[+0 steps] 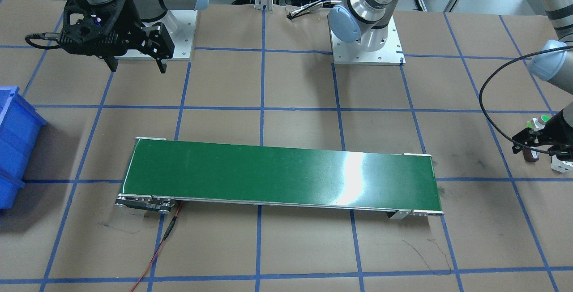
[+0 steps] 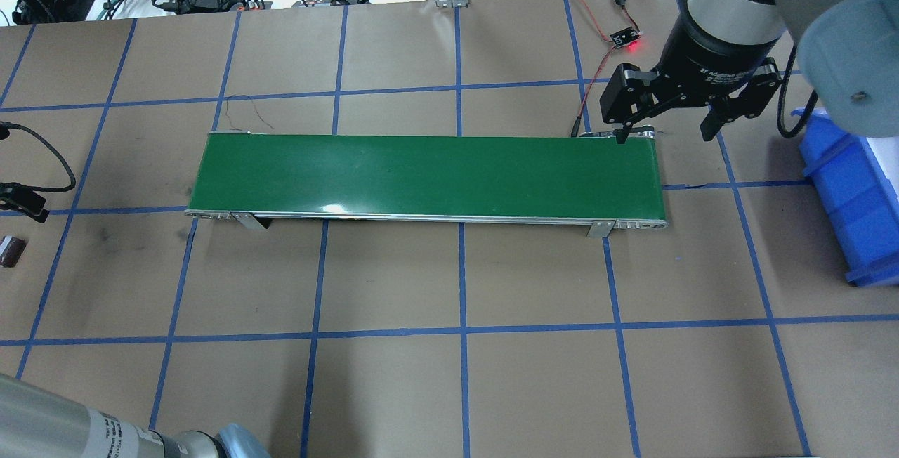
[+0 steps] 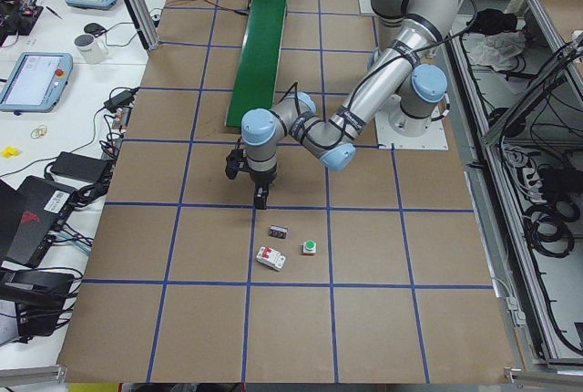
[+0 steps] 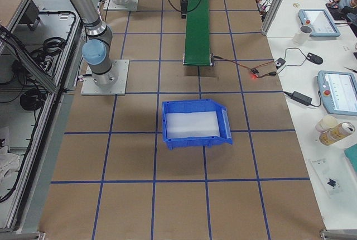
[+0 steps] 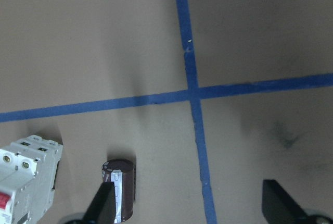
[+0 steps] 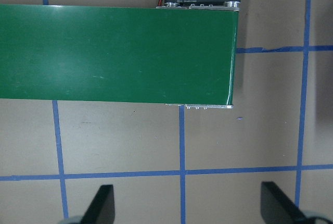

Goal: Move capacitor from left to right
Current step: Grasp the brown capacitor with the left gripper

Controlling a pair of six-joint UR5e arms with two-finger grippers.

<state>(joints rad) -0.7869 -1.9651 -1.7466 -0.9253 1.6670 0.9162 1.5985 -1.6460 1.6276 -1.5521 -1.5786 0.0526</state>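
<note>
Left gripper (image 5: 188, 195) is spread wide, gripping nothing; the wrist view shows only its fingertips. The capacitor (image 5: 118, 187) lies on its side on the table (image 5: 104, 41), partly hidden behind one fingertip (image 5: 101, 207), lower end cut off by the frame. The circuit breaker (image 5: 26, 177) sits near it, cropped at the edge. Right gripper (image 2: 664, 133) is spread too, hanging over the conveyor belt (image 2: 421, 173) end.
</note>
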